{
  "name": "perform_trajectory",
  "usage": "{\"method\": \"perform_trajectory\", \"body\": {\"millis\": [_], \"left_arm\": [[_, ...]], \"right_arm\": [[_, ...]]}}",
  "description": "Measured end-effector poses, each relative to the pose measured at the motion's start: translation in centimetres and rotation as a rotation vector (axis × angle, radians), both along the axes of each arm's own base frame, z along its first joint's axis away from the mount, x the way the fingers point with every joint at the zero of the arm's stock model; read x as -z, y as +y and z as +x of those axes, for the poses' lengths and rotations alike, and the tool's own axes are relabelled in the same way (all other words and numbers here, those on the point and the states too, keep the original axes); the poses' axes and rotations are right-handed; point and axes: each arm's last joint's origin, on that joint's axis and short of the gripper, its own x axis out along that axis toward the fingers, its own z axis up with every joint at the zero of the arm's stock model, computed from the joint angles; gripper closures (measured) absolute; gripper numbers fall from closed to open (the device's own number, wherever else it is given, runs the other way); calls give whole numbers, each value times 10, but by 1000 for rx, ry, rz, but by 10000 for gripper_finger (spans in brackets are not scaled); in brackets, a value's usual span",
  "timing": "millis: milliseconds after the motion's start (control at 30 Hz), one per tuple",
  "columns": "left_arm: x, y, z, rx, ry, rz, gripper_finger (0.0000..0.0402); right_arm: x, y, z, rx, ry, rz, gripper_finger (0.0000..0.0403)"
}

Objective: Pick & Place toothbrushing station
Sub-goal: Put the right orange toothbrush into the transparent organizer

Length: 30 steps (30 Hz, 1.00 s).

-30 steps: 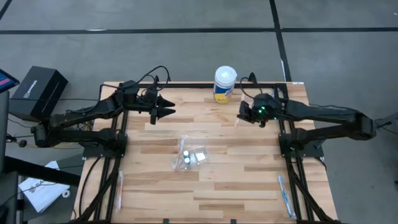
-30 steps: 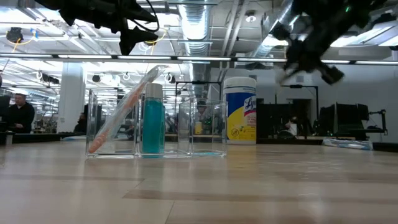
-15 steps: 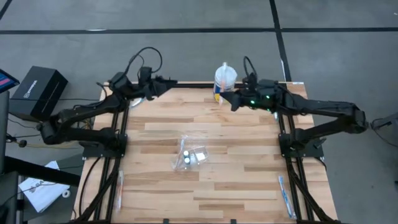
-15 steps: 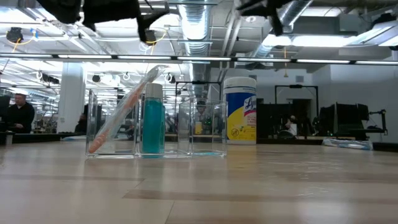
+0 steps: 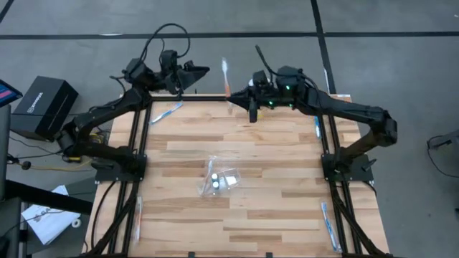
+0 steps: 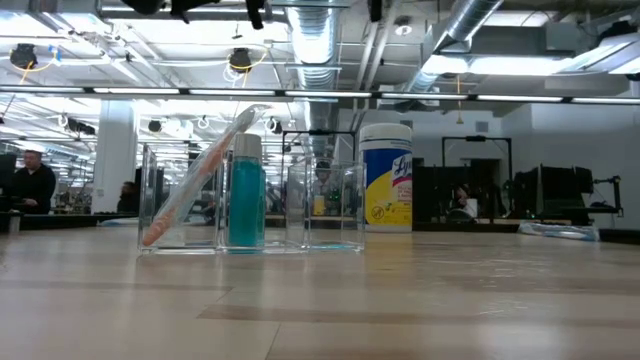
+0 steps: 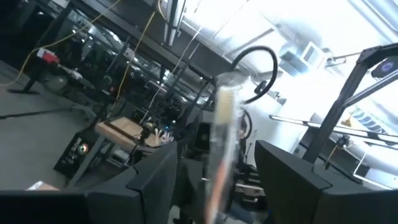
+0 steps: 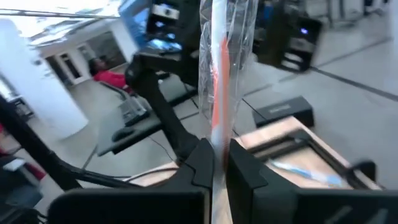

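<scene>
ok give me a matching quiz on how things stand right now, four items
1 left hand
2 right hand
3 teal tube
4 wipes tub

a shut on the wrapped toothbrush
b standing in the clear organizer
c open, raised above the table's back edge
d white lid, on the table

Pairs: 1c, 2a, 3b, 4d

The wrapped toothbrush [image 7: 219, 149] was motion-blurred in the left wrist view; in the low view both arms were cut off at the top edge.
</scene>
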Motion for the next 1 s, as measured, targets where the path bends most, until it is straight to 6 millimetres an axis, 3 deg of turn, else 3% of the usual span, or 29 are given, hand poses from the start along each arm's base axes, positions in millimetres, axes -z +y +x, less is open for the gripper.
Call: {"method": "perform_trajectory", "body": {"millis": [133, 300, 600, 1000], "left_arm": [[-10, 3, 5, 17, -10, 35, 192], [-15, 6, 9, 8, -12, 66, 192], [-22, 4, 8, 24, -20, 109, 192], [-11, 1, 23, 91, 35, 89, 192]], "right_arm": [[-8, -7, 12, -61, -2, -25, 393], [-4, -10, 26, -113, 18, -35, 394], [0, -18, 30, -119, 13, -28, 394], [-6, -37, 24, -70, -43, -22, 394]]}}
